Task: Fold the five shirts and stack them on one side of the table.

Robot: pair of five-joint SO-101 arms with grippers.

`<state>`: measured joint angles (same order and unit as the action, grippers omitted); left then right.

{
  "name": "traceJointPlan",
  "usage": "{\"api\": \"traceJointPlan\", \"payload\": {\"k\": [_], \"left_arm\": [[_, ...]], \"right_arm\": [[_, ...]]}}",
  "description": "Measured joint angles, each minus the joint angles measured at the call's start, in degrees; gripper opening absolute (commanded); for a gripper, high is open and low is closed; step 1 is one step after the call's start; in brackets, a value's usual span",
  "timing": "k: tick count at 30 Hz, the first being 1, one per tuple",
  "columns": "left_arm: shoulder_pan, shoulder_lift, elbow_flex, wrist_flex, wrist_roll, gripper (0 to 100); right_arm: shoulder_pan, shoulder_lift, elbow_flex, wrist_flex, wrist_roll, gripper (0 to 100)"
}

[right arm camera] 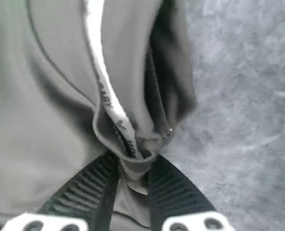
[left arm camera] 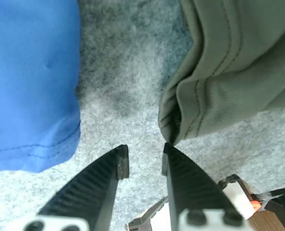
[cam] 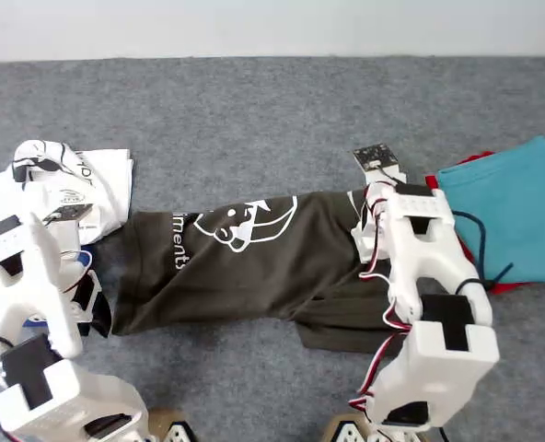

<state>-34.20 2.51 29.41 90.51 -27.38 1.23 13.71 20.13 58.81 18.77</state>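
Note:
A dark olive shirt (cam: 245, 267) with a white print lies spread and rumpled across the middle of the grey carpeted table. My right gripper (cam: 369, 221) sits at its right end. In the right wrist view that gripper (right arm camera: 133, 163) is shut on a bunched fold of the olive shirt (right arm camera: 46, 96) with a white printed band. My left gripper (cam: 93, 308) hovers by the shirt's lower left corner. In the left wrist view it (left arm camera: 142, 159) is open with bare carpet between its fingers; one fingertip (left arm camera: 169, 151) touches the olive hem (left arm camera: 229, 72). A blue shirt (left arm camera: 32, 72) lies just beside.
A crumpled white shirt lies at the far left. A folded teal shirt (cam: 521, 212) rests on a red one (cam: 503, 287) at the right edge. The table's front edge (left arm camera: 277, 221) is close behind the left gripper. Bare carpet (cam: 254, 120) stretches behind the olive shirt.

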Motion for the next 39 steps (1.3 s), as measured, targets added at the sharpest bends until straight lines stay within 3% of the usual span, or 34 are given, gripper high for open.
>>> {"api": "traceJointPlan", "payload": {"k": [11,18,22,26,34,39], "left_arm": [[0.0,0.0,0.0,0.0,0.0,12],[0.0,0.0,0.0,0.0,0.3,12],[0.0,0.0,-1.7,0.0,4.4,12],[0.4,0.0,-6.2,0.0,8.5,13],[13.3,0.0,-8.2,3.3,11.2,12],[21.1,0.0,-8.2,3.5,14.6,12]], "right_arm": [[18.0,0.5,-15.3,14.6,3.0,0.9],[16.7,6.9,-17.1,15.9,5.4,5.4],[15.5,7.2,-18.6,19.3,5.5,15.2],[15.3,6.7,-22.9,26.2,5.7,15.6],[15.4,-0.2,-31.1,41.5,9.6,15.5],[19.6,-6.9,-20.7,41.3,11.6,15.3]]}}
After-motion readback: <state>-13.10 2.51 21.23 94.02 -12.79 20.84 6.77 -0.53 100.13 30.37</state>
